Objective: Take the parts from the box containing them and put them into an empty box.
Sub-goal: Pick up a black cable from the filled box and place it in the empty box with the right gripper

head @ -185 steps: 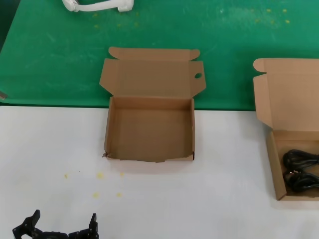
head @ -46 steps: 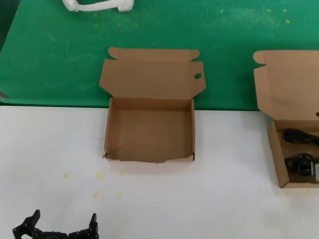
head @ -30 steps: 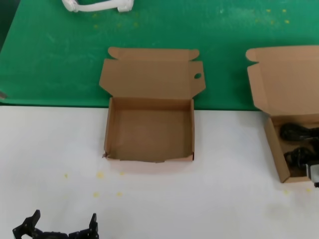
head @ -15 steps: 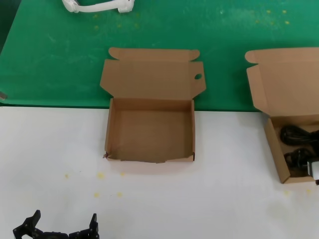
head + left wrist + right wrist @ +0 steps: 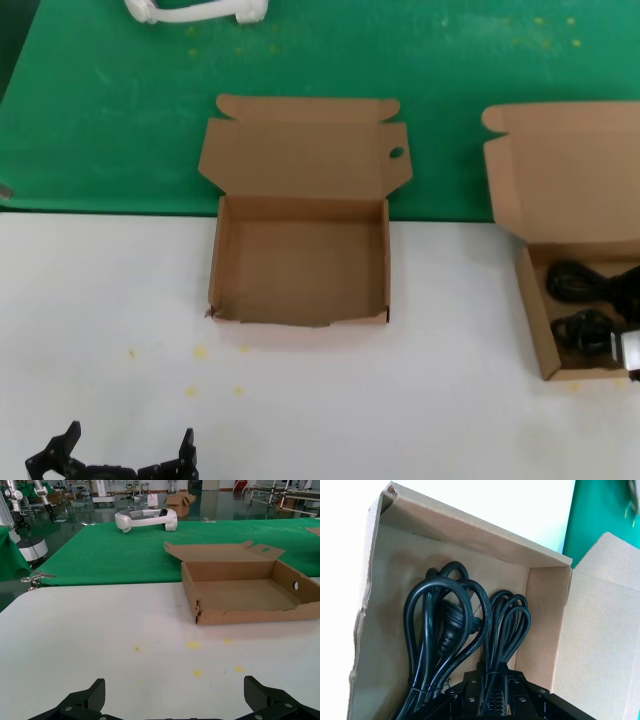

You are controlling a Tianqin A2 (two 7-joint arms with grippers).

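A white table (image 5: 400,400) with a green cloth (image 5: 400,80) behind it carries the work. The empty box (image 5: 300,265), its lid pierced by a small round hole, is taken as the landmark at the middle. To its right stands the box of cables (image 5: 535,320), which has been dragged nearer the empty box over the last moments. The parts (image 5: 455,625), two black coiled cables, are seen lying side by side inside it, not yet lifted.

The right gripper (image 5: 487,692) is lowered into that box at the cables' near ends; whether it is spread or pressed together cannot be told. The box's sideways shift suggests it is being pushed or tugged, so the grasp is judged unsettled. The left gripper (image 5: 172,705) is held spread, low near the table's front edge, left of the empty box.
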